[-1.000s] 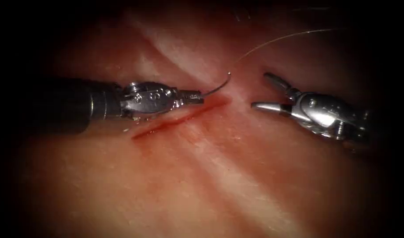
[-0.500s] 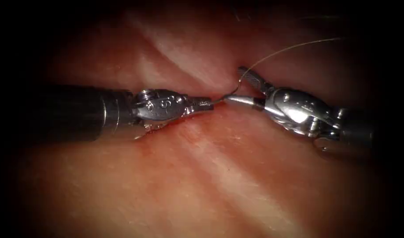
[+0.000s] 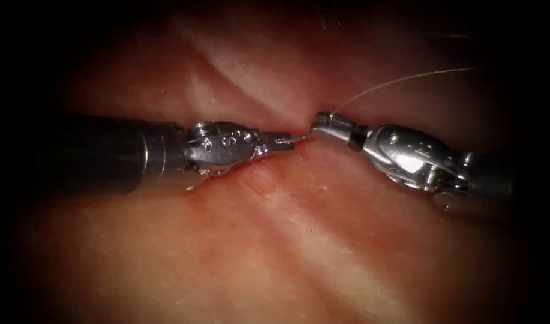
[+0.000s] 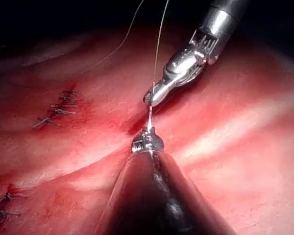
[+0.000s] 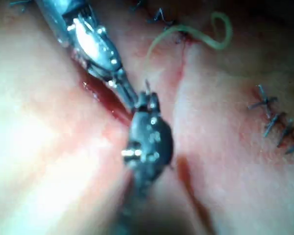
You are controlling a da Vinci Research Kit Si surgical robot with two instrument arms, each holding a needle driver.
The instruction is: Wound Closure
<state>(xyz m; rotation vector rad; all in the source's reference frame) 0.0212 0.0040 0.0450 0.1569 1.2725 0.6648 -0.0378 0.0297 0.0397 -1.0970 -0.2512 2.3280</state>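
Over the cut (image 3: 197, 182) in the tissue (image 3: 298, 240), both tools hold the curved needle (image 3: 302, 136). My left tool (image 3: 283, 142) comes in from the left, shut on the needle's end away from the thread. My right tool (image 3: 322, 122) is shut on the other end, where the thread (image 3: 400, 79) leaves toward the upper right. The needle lies just above the surface, and I cannot tell whether it touches it. In the left wrist view the needle (image 4: 150, 117) bridges the left tool (image 4: 147, 142) and the right tool (image 4: 153, 97). In the right wrist view the right tool (image 5: 148, 102) meets the left tool (image 5: 125, 90).
Red fluid lines the cut beneath the left tool. Finished rows of stitches (image 4: 56, 110) (image 5: 274, 117) lie on the tissue away from the tools. A pale curled strand (image 5: 206, 36) rests near another stitch. Thread (image 4: 159, 44) rises from the right tool.
The right tool moved left to the needle and its open jaws closed on the thread end. The left tool shifted slightly right, still holding the needle.
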